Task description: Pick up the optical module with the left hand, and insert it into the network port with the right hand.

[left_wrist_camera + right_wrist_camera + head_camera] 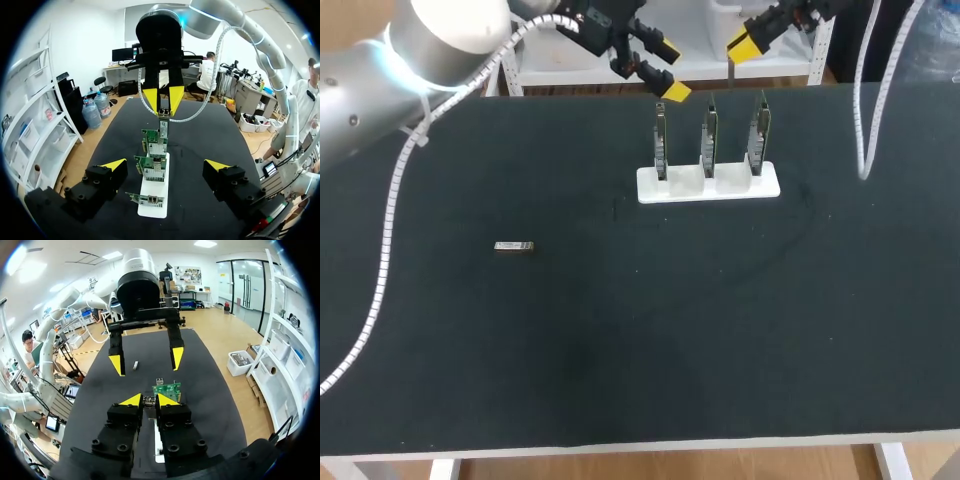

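One optical module (pixel 514 246) lies flat on the black table (pixel 620 350), well to the left of the white holder (pixel 708 184) with its three upright network cards (pixel 708 135). The left gripper (pixel 668 68) hangs over the holder's far left end, fingers wide apart. The right gripper (pixel 148 400) hangs over its far right side, fingers nearly together.

There are two optical modules (pixel 514 246) and one black table (pixel 620 380). There are three network cards (pixel 708 138) (all of the same green-board kind) and one white holder (pixel 708 185) carrying them. There are two grippers, the left gripper (pixel 165 167) and the right gripper (pixel 148 401). Each has two yellow-tipped fingers, which makes four yellow tips.
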Robot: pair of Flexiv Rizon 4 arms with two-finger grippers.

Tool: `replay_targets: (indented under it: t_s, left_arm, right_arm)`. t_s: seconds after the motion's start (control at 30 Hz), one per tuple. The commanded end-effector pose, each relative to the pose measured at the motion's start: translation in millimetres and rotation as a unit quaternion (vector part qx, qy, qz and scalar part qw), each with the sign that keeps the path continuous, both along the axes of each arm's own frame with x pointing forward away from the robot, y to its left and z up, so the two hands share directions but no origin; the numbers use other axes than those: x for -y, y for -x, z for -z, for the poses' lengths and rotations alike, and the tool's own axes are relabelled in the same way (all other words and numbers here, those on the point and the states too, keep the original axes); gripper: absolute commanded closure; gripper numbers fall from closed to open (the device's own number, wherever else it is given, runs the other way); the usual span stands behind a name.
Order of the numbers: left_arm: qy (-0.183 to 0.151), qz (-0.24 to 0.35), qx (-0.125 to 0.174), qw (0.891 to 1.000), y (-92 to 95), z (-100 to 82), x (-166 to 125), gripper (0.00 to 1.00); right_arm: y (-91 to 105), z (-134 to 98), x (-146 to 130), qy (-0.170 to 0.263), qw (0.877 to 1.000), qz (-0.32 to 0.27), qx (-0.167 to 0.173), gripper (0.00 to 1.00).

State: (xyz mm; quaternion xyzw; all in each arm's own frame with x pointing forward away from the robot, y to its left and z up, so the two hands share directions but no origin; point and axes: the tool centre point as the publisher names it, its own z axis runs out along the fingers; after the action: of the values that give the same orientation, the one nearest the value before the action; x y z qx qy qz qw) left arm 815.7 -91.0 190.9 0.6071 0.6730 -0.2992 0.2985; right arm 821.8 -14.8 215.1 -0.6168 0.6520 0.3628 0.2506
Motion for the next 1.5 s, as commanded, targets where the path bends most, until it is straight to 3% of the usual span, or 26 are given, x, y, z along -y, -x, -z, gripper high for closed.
replay_targets:
  t_s: [0.03, 0.77, 1.5]
  left_arm:
    - [-0.004, 0.009, -0.007, 1.0, -9.8, 0.9, 5.4, 0.0]
    - [-0.006, 0.004, -0.023, 1.0, -7.2, 17.5, 10.0, 0.0]
    - [-0.012, 0.001, -0.018, 1.0, -8.9, 20.2, 10.9, 0.0]
  right_arm:
    - [-0.9, -0.4, 3.2, -0.001, 1.0, -0.001, -0.001, 1.0]
    - [0.7, 0.8, 7.3, -0.001, 1.0, -0.004, -0.004, 1.0]
    - [-1.8, 0.7, 8.0, -0.002, 1.0, -0.003, -0.002, 1.0]
